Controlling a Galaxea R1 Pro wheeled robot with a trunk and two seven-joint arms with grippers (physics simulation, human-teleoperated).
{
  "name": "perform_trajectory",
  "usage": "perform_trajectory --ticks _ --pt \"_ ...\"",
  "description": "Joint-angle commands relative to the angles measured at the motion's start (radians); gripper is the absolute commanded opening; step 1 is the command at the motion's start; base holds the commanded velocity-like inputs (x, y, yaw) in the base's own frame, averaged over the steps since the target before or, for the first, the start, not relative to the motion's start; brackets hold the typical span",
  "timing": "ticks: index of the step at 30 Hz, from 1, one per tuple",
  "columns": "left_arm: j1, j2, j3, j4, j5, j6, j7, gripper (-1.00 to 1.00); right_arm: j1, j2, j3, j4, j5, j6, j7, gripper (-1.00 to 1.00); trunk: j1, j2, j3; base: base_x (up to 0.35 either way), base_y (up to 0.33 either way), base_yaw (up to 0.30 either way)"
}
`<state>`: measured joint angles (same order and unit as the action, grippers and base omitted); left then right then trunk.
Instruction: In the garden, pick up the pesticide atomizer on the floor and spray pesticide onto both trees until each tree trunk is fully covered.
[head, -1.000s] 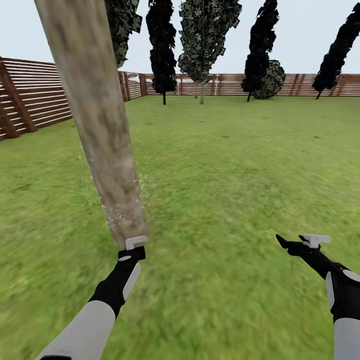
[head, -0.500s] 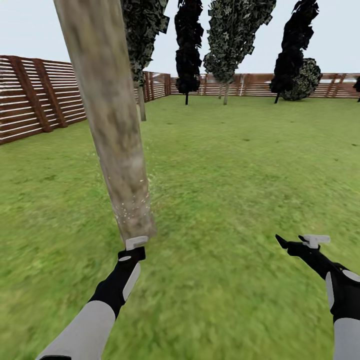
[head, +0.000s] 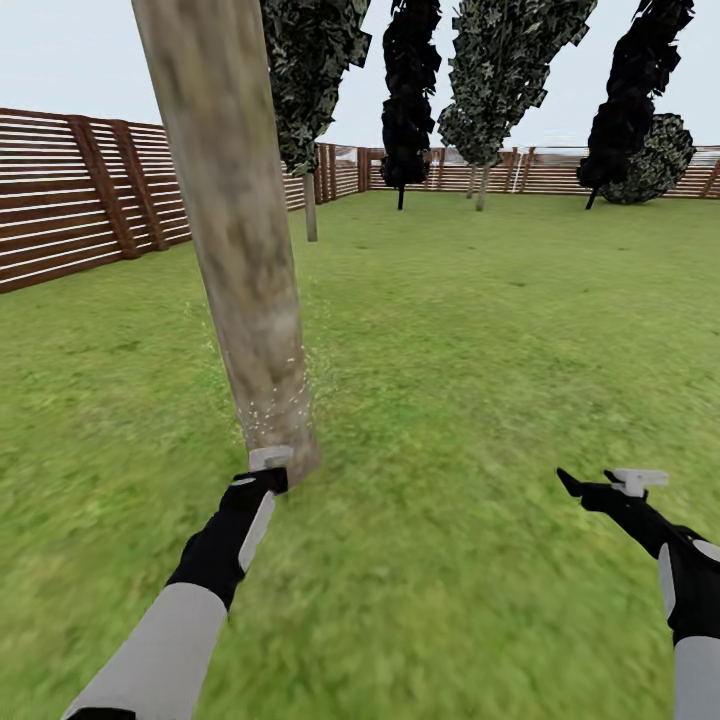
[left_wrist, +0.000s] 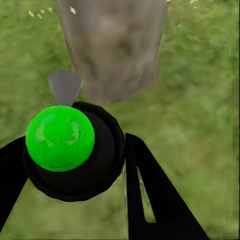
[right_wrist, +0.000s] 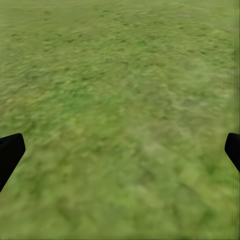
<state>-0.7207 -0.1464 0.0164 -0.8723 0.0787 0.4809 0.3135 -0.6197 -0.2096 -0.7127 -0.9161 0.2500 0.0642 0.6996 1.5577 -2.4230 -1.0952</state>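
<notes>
My left gripper (left_wrist: 75, 165) clamps the small dark green-dotted atomizer (left_wrist: 62, 142) beside the mottled grey-brown trunk (head: 235, 230), right gripper (head: 610, 485) spread empty; nozzle so near risks bumping bark, patchy coverage.

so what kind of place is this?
Looks like a fenced garden or back yard: green lawn underfoot, a brown slatted wooden fence around it, a thick leaning tree trunk close by and dark trees along the far side.

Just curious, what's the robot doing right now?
Left gripper shut on pesticide atomizer, aimed at tree trunk. Right gripper open, empty. White specks on trunk.
</notes>
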Motion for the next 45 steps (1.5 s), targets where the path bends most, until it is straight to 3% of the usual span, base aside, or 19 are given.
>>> perform_trajectory --ticks 1,2,3,4,6,7,9,10,14,17,23,34,35,39,41,43,45 --pt "-0.025 0.003 0.0 -0.057 -0.002 0.068 -0.038 -1.0 0.0 0.0 0.0 -0.003 0.0 0.001 0.001 1.0 0.0 0.0 0.0 0.0 0.0 0.0" --pt "-0.047 0.005 0.001 -0.078 -0.004 0.117 -0.063 -1.0 0.0 -0.001 0.0 -0.004 0.0 0.001 0.001 1.0 0.0 0.0 0.0 0.0 0.0 0.0" --pt "-0.111 0.021 0.0 -0.097 -0.004 0.219 -0.091 -1.0 0.0 -0.014 -0.002 -0.007 0.0 0.003 0.001 1.0 0.0 0.0 0.0 0.0 0.0 0.0" --pt "-0.131 0.028 0.0 -0.098 -0.005 0.231 -0.102 -1.0 0.0 -0.042 -0.001 -0.006 -0.002 0.004 0.002 1.0 0.0 0.0 0.0 0.0 0.0 0.0" --pt "-0.17 0.059 0.001 -0.103 -0.004 0.259 -0.135 -1.0 0.0 -0.068 -0.002 -0.005 -0.003 0.007 0.003 1.0 0.0 0.0 0.0 0.0 0.0 0.0" --pt "-0.181 0.072 0.002 -0.112 -0.002 0.289 -0.146 -1.0 0.0 -0.071 -0.002 -0.005 -0.003 0.008 0.003 1.0 0.0 0.0 0.0 0.0 0.0 0.0" --pt "-0.223 0.12 0.003 -0.194 0.002 0.417 -0.191 -1.0 0.0 -0.073 -0.002 -0.006 -0.003 0.008 0.002 1.0 0.0 0.0 0.0 0.0 0.0 0.0" --pt "-0.252 0.129 0.003 -0.204 0.002 0.457 -0.198 -1.0 0.0 -0.074 -0.002 -0.007 -0.003 0.008 0.002 1.0 0.0 0.0 0.0 0.0 0.0 0.0" --pt "-0.33 0.141 0.004 -0.215 0.004 0.518 -0.207 -1.0 0.0 -0.073 -0.001 -0.007 -0.004 0.008 0.001 1.0 0.0 0.0 0.0 0.0 0.0 0.0" --pt "-0.369 0.145 0.006 -0.219 0.005 0.53 -0.24 -1.0 0.0 -0.071 0.002 -0.007 -0.004 0.008 0.001 1.0 0.0 0.0 0.0 0.0 0.0 0.0" --pt "-0.357 0.14 -0.002 -0.275 0.004 0.53 -0.252 -1.0 0.0 -0.071 0.002 -0.007 -0.003 0.008 0.003 1.0 0.0 0.0 0.0 -0.121 -0.041 0.0" --pt "-0.352 0.132 0.003 -0.264 0.002 0.523 -0.248 -1.0 0.0 -0.071 0.001 -0.007 -0.004 0.006 0.003 1.0 0.0 0.0 0.0 -0.027 -0.249 0.11" --pt "-0.342 0.132 0.003 -0.258 0.003 0.52 -0.249 -1.0 0.0 -0.071 0.001 -0.007 -0.004 0.006 0.003 1.0 0.0 0.0 0.0 -0.177 -0.19 0.002" --pt "-0.219 0.131 0.005 -0.248 0.005 0.509 -0.252 -1.0 0.0 -0.071 0.004 -0.007 -0.005 0.006 0.003 1.0 0.0 0.0 0.0 -0.079 -0.055 0.0" --pt "-0.194 0.131 0.005 -0.239 0.004 0.507 -0.252 -1.0 0.0 -0.071 0.003 -0.007 -0.005 0.006 0.003 1.0 0.0 0.0 0.0 -0.003 -0.002 0.0" --pt "-0.212 0.134 0.005 -0.239 0.003 0.514 -0.248 -1.0 0.0 -0.071 0.002 -0.007 -0.005 0.006 0.003 1.0 0.0 0.0 0.0 0.0 0.0 0.0" --pt "-0.322 0.134 0.007 -0.244 0.002 0.526 -0.245 -1.0 0.0 -0.071 0.001 -0.007 -0.005 0.006 0.003 1.0 0.0 0.0 0.0 0.0 0.0 0.0"
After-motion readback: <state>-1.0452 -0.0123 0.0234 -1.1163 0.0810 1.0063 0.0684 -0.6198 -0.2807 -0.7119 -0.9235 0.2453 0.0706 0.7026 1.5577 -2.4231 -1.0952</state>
